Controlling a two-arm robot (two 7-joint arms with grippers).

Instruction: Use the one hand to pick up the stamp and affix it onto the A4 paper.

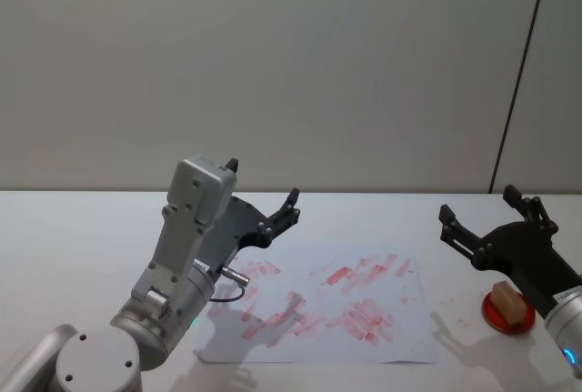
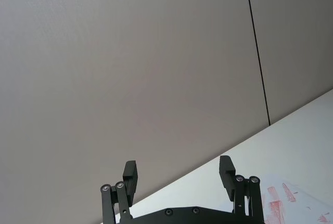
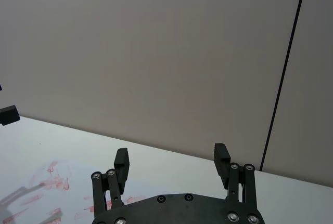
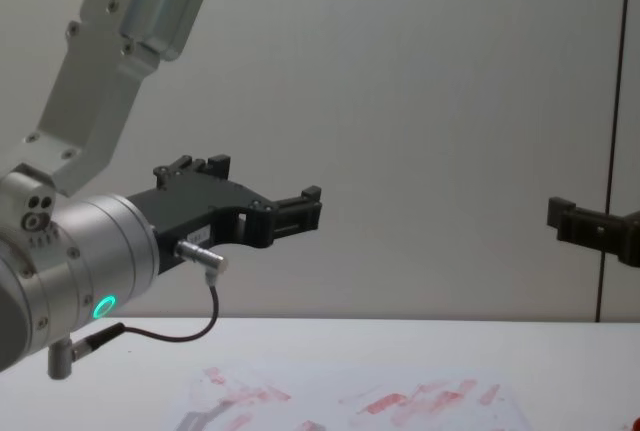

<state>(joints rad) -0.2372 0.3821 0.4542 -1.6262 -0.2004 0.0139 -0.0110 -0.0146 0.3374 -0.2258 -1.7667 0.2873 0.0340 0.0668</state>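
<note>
Nearest me, at 4 o'clock off the paper, the stamp sat on a round red pad on the desk, well apart from either claw. It looked like a small tan block, and I judged it stiff and light, with wet ink underneath. I would take hold across its two long side faces, high up and clear of the pad. Its long axis ran roughly 10 to 4 o'clock, and the sheet's ran 9 to 3. Beyond, the right claw hung above the stamp toward its 12 o'clock, fingers spread wide and holding nothing. The left claw hovered over the paper's 10 o'clock corner, likewise apart and empty.
</note>
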